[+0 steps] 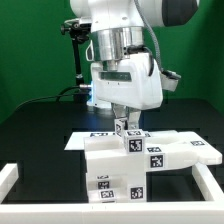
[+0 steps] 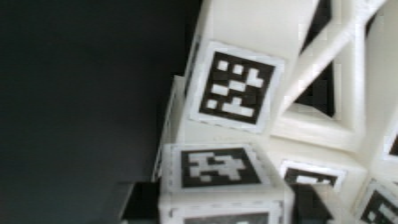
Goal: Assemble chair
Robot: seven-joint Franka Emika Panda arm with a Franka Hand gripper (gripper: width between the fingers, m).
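Chair [image 1: 135,160]: white tagged blocks and slabs are seen on the black table [image 1: 40,125], just inside the low white border rail [image 1: 10,180].
Gripper [image 1: 122,120]: placed directly above the chair, at a small tagged block [image 1: 131,140] on top.
Jaws: closed on that block.
Wrist view: tagged white parts [image 2: 231,90] fill the right of the frame, bare black table at left, blurred.

My shell [image 1: 125,40] looks like glossy white plastic, catching highlights. The chair [image 1: 135,160] beneath me looks matt white, smooth-faced, probably plastic; close up its ribs [image 2: 329,70] show a faint sheen. Its tags [image 2: 237,85] look like flat printed black-and-white squares. The table [image 1: 40,130] is dull black, the rail [image 1: 20,185] matt white.
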